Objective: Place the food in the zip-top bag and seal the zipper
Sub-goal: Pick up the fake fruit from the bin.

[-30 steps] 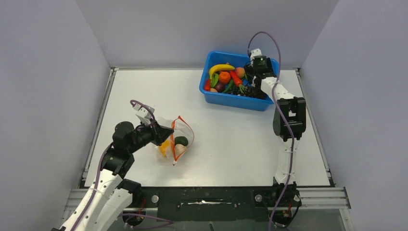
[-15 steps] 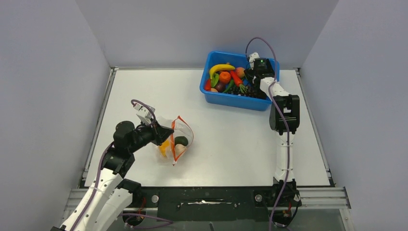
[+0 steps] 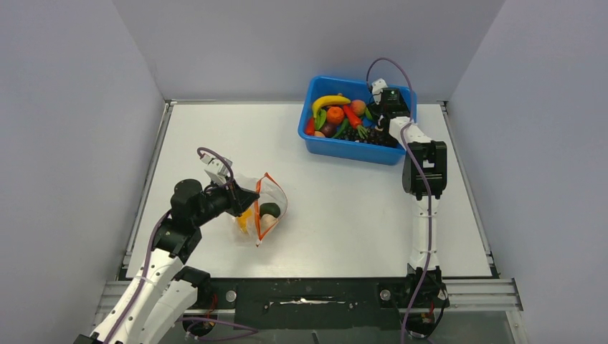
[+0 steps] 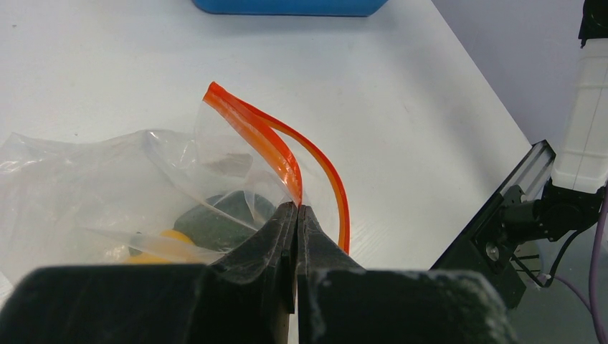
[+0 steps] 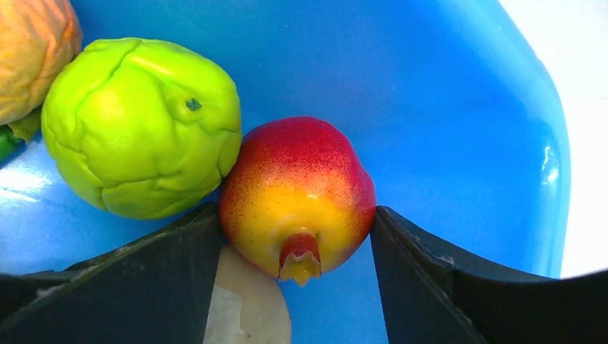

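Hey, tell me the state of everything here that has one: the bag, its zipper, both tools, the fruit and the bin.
zip-top bag: mouth open, dark green piece inside.
zipper: unsealed, its two strips apart.
left tool: shut on the bag's mouth edge.
right tool: inside the blue bin, fingers against both sides of the pomegranate.
pomegranate: pinched between those fingers, in the bin.
blue bin: holds more fruit.

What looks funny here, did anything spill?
Nothing spilled. The one odd sight is the zip-top bag: its orange-red zipper bows apart in a wide loop, because the left gripper pinches one lip and holds it up. The right gripper grips a red-and-yellow fruit inside the blue bin, which looks normal.
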Robot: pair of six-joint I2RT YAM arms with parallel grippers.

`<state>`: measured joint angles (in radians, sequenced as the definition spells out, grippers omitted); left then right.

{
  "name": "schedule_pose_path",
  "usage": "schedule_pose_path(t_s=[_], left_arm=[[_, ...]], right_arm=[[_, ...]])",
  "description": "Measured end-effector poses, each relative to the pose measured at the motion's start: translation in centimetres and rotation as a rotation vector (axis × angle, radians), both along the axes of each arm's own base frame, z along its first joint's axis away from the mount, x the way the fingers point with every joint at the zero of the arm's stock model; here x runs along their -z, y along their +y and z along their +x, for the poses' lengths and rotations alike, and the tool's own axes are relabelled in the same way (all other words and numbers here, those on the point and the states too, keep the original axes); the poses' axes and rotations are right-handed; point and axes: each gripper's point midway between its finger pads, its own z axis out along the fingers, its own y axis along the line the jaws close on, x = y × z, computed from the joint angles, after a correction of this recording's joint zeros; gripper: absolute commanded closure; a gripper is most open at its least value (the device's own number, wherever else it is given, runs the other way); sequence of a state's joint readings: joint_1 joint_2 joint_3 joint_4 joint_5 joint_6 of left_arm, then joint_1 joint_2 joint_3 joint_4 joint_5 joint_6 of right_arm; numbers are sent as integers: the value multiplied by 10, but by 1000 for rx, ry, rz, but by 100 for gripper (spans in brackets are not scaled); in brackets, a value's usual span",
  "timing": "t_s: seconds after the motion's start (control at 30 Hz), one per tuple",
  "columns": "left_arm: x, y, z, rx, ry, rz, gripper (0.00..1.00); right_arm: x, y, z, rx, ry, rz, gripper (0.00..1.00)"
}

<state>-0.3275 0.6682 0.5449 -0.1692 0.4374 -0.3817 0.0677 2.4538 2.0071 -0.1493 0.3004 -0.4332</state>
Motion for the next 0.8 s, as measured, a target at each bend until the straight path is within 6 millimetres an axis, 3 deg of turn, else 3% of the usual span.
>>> schedule_pose_path(t_s=[0.3,0.4,0.8], left_arm=[[0,0,0,0,1,1,100],[0,0,0,0,0,1,100],[-2,1,0,-7,-9,0,100]], right_arm=[[2,0,0,5,-30,5,50],[1,4,-9,14,-35,26,51],[-44,16,-50,61,-71,131,55]])
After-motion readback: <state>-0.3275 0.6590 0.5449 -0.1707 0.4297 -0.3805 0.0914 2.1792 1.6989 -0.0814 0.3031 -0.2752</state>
